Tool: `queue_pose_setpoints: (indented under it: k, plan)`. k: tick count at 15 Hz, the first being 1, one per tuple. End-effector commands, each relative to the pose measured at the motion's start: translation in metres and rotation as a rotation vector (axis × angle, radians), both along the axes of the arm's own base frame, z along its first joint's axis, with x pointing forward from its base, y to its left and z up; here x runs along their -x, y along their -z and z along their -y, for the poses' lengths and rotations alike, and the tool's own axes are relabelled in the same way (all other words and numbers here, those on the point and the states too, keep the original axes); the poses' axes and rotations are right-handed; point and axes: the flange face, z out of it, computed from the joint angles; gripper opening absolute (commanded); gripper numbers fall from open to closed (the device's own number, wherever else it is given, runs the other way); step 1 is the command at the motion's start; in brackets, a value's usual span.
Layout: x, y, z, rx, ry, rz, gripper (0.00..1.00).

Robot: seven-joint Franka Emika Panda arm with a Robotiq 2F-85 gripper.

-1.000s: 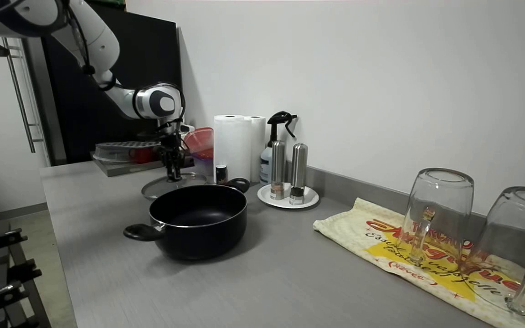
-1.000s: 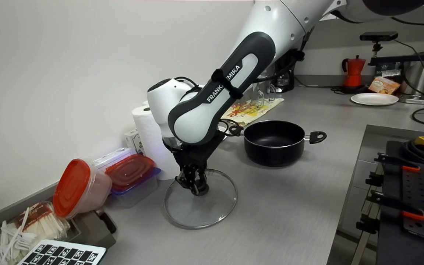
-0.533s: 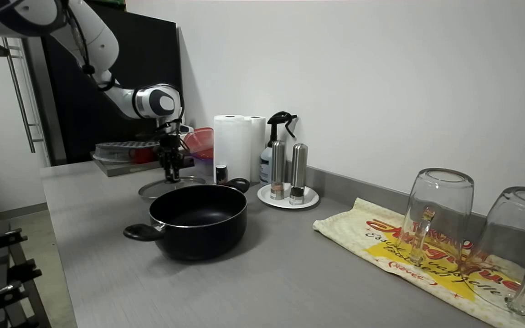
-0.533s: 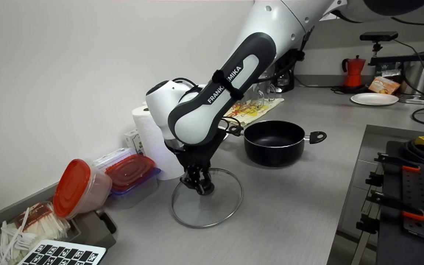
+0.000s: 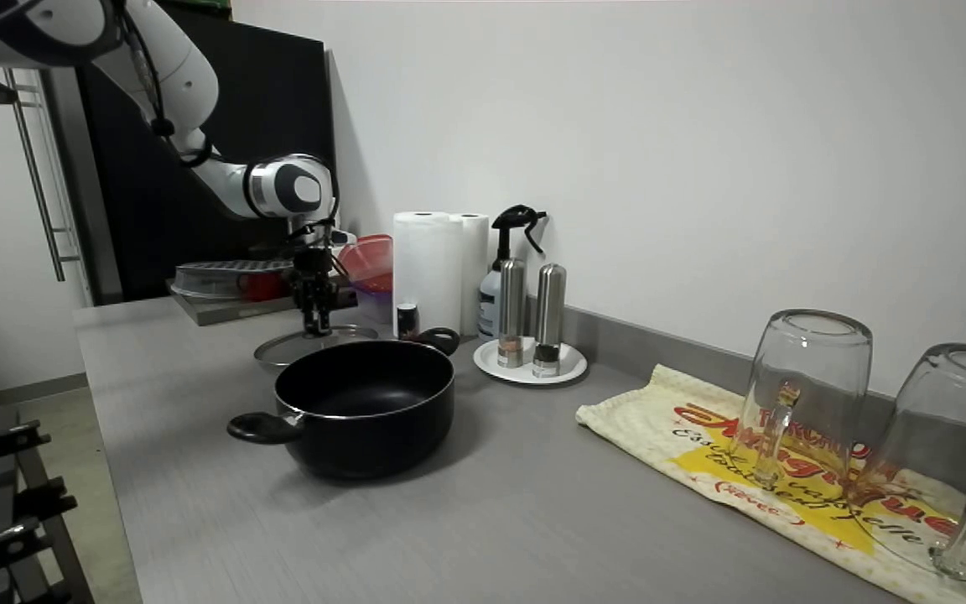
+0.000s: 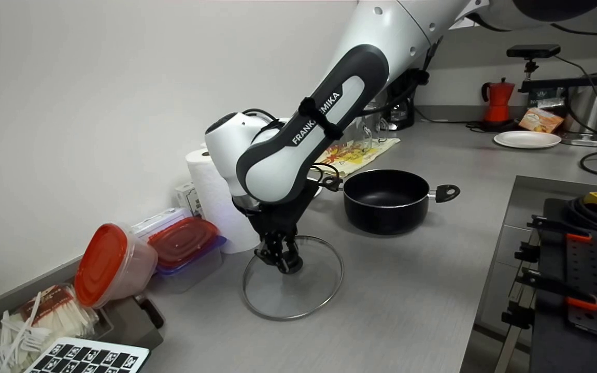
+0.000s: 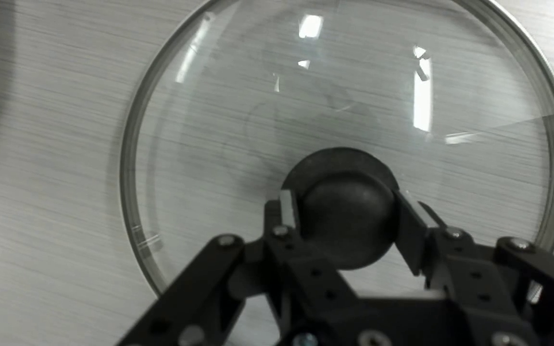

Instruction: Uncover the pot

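Observation:
The black pot [image 5: 374,445] stands uncovered and upright on the counter; it also shows in an exterior view [image 6: 386,217]. Its inside looks empty. The glass lid [image 6: 309,300] with a steel rim and black knob is away from the pot, low at the counter; I cannot tell whether its rim touches the surface. The lid also shows in an exterior view [image 5: 277,351] and the wrist view [image 7: 200,125]. My gripper [image 7: 344,197] has a finger against each side of the knob [image 7: 349,216]. In an exterior view the gripper [image 6: 279,263] points down over the lid.
Paper towel rolls [image 5: 426,268], a plate with two mills [image 5: 571,367] and a spray bottle [image 5: 490,306] stand along the wall. Plastic containers [image 6: 117,264] are beside the lid. Glass mugs [image 5: 802,377] stand on a cloth [image 5: 659,411].
Over the last second my gripper and the lid shifted slightly together, rightward in one exterior view and leftward in another. Between half a second ago and now they barely move. The pot stays put.

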Motion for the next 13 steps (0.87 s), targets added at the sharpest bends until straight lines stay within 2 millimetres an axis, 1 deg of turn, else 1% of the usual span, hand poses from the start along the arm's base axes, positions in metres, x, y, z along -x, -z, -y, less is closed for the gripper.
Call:
queue_pose_setpoints:
  k: [1, 2, 3, 4, 5, 7, 8, 13]
  plan:
    - [-0.0004, 0.0001, -0.0009, 0.000, 0.000, 0.000, 0.50]
    - [-0.0004, 0.0001, -0.0009, 0.000, 0.000, 0.000, 0.50]
    - [-0.0008, -0.0005, -0.0001, -0.001, 0.004, 0.000, 0.75]
    - [-0.0017, -0.0009, 0.0018, -0.003, 0.009, 0.000, 0.76]
    - [-0.0005, 0.0015, 0.0003, 0.000, 0.003, -0.002, 0.57]
    - [-0.0012, 0.0018, 0.0021, 0.000, 0.006, -0.003, 0.71]
    - [-0.0014, 0.0019, 0.0026, 0.000, 0.006, -0.003, 0.76]
    - [-0.0015, 0.0019, 0.0027, 0.000, 0.007, -0.003, 0.76]
